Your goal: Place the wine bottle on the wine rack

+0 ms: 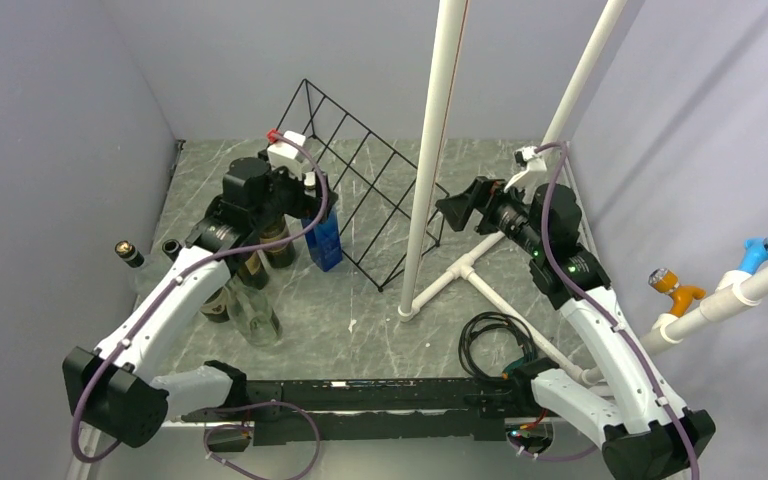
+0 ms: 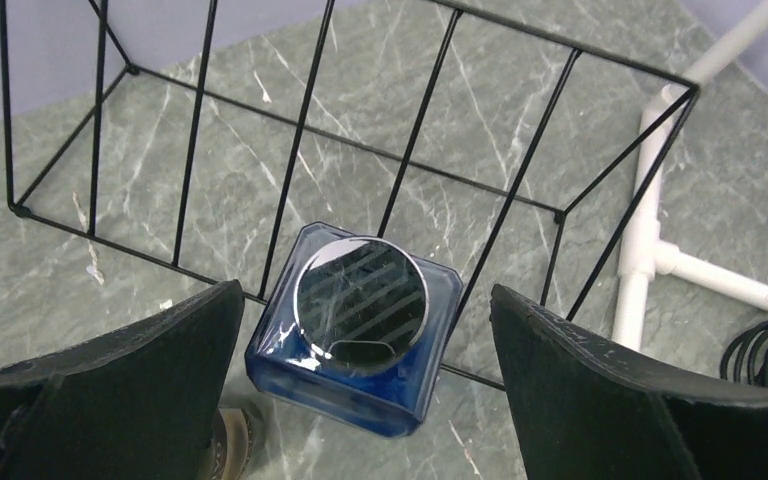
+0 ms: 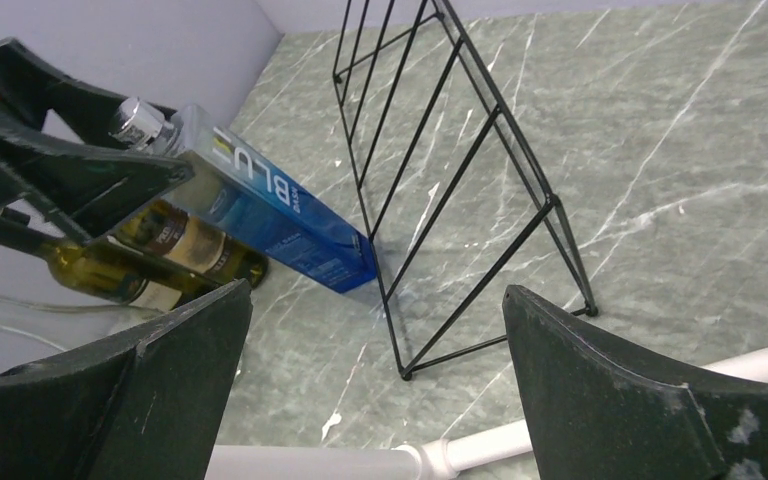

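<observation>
Tabletop: grey-green marbled table (image 1: 360,320), with pale lilac walls close round it.
Bottle: blue bottle (image 1: 324,240) with a square glass body, a round mirror-bright cap (image 2: 360,293) and white letters "BLU" down one side.
Where it is: directly under the left gripper (image 2: 365,288), centred in the gap between its jaws. It stands on the table at the foot of the wine rack (image 3: 502,113), not on it. Whether it touches the lowest wire I cannot tell.
Axis: long axis upright, base down, cap pointing up at the left jaws.
Left jaws: spread wide either side of the cap, clasping nothing. Seen from the right wrist, one finger (image 3: 60,170) overlaps the bottle's shoulder.
Right jaws: right gripper (image 3: 376,290) is likewise wide apart and empty, with the rack's end and the blue bottle out ahead of it.
Rack: black wire wedge, its slanted bars rising just beyond the left jaws.
Around: dark wine bottles (image 3: 190,245) and a clear bottle (image 1: 253,320) crowd to the left of the left jaws.
In the way: a white pipe frame (image 1: 430,150) rises by the rack's end, on the right jaws' side. A black cable (image 1: 490,335) lies coiled by the table's near edge.
</observation>
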`<state>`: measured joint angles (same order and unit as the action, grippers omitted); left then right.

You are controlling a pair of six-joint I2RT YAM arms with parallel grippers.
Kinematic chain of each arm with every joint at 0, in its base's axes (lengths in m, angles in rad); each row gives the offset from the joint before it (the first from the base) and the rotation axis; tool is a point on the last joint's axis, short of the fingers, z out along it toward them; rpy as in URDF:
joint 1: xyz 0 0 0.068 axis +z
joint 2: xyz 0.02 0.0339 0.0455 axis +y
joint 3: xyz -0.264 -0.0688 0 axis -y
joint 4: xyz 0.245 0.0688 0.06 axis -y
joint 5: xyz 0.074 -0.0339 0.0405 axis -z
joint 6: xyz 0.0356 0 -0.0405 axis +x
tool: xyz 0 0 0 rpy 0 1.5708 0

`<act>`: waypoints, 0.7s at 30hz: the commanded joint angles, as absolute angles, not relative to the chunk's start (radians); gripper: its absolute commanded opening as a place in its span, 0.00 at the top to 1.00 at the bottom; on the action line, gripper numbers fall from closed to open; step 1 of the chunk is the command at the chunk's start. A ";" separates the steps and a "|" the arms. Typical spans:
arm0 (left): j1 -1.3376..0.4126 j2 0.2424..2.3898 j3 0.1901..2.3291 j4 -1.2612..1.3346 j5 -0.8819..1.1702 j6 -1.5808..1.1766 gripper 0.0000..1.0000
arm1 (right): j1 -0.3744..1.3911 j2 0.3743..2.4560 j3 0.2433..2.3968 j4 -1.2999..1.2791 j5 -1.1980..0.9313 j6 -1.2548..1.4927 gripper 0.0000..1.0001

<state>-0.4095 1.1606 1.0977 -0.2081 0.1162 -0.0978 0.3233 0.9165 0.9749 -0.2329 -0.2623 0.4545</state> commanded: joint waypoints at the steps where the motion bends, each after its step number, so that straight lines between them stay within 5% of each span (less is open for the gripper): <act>1: -0.422 1.214 1.149 -0.238 0.076 -0.073 0.00 | 0.349 0.906 0.970 -0.176 -0.278 0.474 0.00; 11: -0.431 1.327 1.260 -0.408 0.080 -0.044 0.03 | 0.412 0.944 0.968 -0.167 -0.244 0.462 0.00; 21: -0.444 1.364 1.305 -0.472 0.034 -0.024 0.39 | 0.461 1.001 0.962 -0.136 -0.229 0.441 0.00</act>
